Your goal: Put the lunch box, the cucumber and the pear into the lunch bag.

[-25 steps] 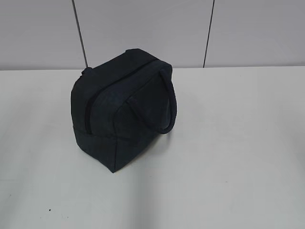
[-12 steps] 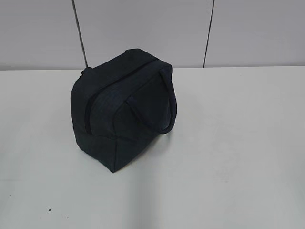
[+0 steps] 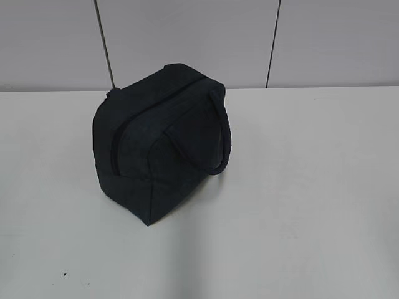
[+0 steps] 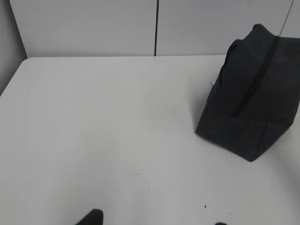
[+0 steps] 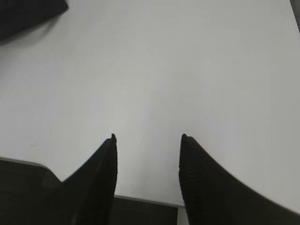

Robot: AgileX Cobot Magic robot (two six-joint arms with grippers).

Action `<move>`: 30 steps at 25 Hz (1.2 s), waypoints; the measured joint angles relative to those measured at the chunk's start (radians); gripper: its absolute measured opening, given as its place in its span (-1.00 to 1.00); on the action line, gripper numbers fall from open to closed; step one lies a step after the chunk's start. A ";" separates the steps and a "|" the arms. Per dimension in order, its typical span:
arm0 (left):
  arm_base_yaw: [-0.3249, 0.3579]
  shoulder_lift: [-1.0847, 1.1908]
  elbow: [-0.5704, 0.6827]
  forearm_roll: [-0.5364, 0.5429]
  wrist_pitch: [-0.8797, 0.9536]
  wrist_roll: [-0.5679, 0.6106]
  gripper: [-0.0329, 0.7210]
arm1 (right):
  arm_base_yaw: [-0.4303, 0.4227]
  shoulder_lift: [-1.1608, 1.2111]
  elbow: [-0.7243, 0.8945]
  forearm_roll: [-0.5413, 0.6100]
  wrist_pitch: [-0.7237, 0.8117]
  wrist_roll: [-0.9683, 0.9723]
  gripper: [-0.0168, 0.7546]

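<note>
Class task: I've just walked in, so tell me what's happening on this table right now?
Nothing is being handled. A boxy dark navy fabric lunch bag with looped handles stands alone on the white table, its zipper apparently closed. The right pincer hangs open and empty over bare table, away from the bag. Only the left pincer's tips show, wide apart, holding nothing. No food or box is visible.

In the left wrist view the lunch bag (image 4: 253, 108) runs off the right edge, so its far side and handles cannot be seen, and of the left claw (image 4: 154, 220) only two dark fingertips poke up at the bottom edge. In the right wrist view just a dark corner of the bag shows at the top left, cut by the frame. In the exterior view the zipper's pull is too dark to make out, and whatever lies inside the bag is hidden.
</note>
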 joint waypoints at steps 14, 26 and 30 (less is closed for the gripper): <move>0.000 -0.001 0.039 0.000 -0.077 0.000 0.11 | 0.000 0.000 0.024 -0.018 -0.045 -0.002 -0.06; 0.028 -0.001 0.039 0.000 -0.078 0.000 -0.09 | 0.000 0.000 0.024 -0.018 -0.047 -0.002 -0.06; 0.104 -0.001 0.039 0.000 -0.078 0.000 -0.17 | -0.002 0.000 0.024 -0.018 -0.048 -0.002 -0.06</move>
